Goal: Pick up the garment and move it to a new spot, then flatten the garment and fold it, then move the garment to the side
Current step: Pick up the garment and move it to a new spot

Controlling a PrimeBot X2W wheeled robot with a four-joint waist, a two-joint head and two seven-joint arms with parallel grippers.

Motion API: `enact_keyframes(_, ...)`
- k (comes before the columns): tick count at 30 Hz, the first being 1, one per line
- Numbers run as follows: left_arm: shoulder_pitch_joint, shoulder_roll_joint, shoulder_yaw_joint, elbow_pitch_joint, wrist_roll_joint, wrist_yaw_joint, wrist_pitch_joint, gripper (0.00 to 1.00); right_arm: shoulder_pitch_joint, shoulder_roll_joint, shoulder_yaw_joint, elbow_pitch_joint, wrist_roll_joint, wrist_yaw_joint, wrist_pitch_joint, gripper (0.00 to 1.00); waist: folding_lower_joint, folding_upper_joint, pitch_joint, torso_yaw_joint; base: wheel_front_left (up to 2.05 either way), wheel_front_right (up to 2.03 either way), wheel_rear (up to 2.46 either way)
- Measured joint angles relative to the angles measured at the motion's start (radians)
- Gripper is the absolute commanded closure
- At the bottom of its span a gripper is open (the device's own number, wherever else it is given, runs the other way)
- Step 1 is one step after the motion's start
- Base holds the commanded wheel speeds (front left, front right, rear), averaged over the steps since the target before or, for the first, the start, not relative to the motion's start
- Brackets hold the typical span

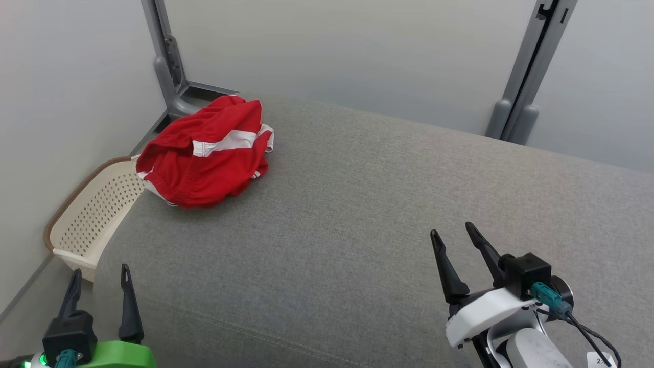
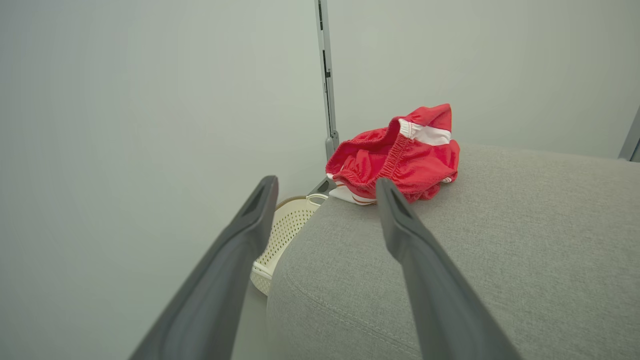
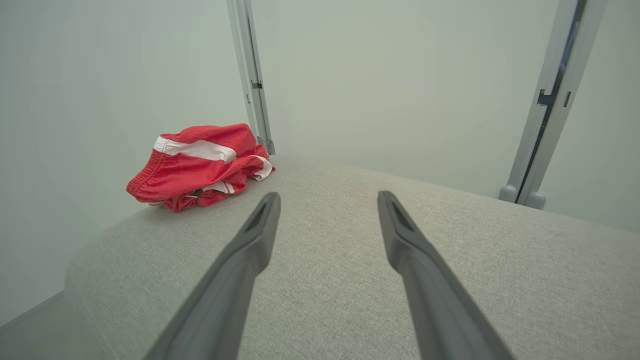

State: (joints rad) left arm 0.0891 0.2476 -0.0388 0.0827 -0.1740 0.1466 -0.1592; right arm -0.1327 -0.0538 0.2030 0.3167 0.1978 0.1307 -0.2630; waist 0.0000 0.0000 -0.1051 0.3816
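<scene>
Edge: crumpled red white-striped shorts (image 1: 204, 158) overhang the grey padded bench's (image 1: 357, 214) far-left corner.
Hands: my left hand (image 1: 100, 269) and right hand (image 1: 450, 229), fingers apart.

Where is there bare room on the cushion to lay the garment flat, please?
Bare cushion spans everything between the red garment, left claw and right claw, and rightward. Crowded only at the far-left corner by the basket.

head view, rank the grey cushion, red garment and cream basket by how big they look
1. grey cushion
2. red garment
3. cream basket, though the cushion hides part of it, so that place is unsure
</scene>
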Motion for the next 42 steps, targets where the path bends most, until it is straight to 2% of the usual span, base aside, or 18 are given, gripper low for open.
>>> enact_keyframes(8, 0.0, 0.009, -0.004, -0.012, -0.001, 0.003, 0.008, 0.0, 0.001, 0.002, 0.007, -0.006, 0.005, 0.0, 0.0, 0.0, 0.0, 0.0, 0.003, 0.043, 0.0, 0.0, 0.0)
enact_keyframes(21, 0.0, 0.013, -0.018, -0.017, -0.007, 0.012, 0.01, 0.0, 0.004, 0.002, 0.012, -0.008, 0.011, 0.0, 0.0, 0.0, 0.0, 0.0, 0.012, 0.05, 0.0, 0.0, 0.0)
enact_keyframes(36, -0.177, 0.084, -0.058, -0.036, 0.006, -0.054, 0.072, 0.0, -0.018, -0.006, 0.031, 0.01, 0.012, 0.0, 0.0, 0.0, 0.0, 0.0, 0.042, -0.038, 0.0, 0.0, 0.0)
enact_keyframes(42, -0.303, 0.105, -0.07, 0.05, -0.006, -0.095, 0.09, 0.0, -0.037, -0.009, 0.036, 0.01, 0.014, 0.0, 0.0, 0.0, 0.0, 0.0, 0.062, -0.098, 0.0, 0.0, 0.0)
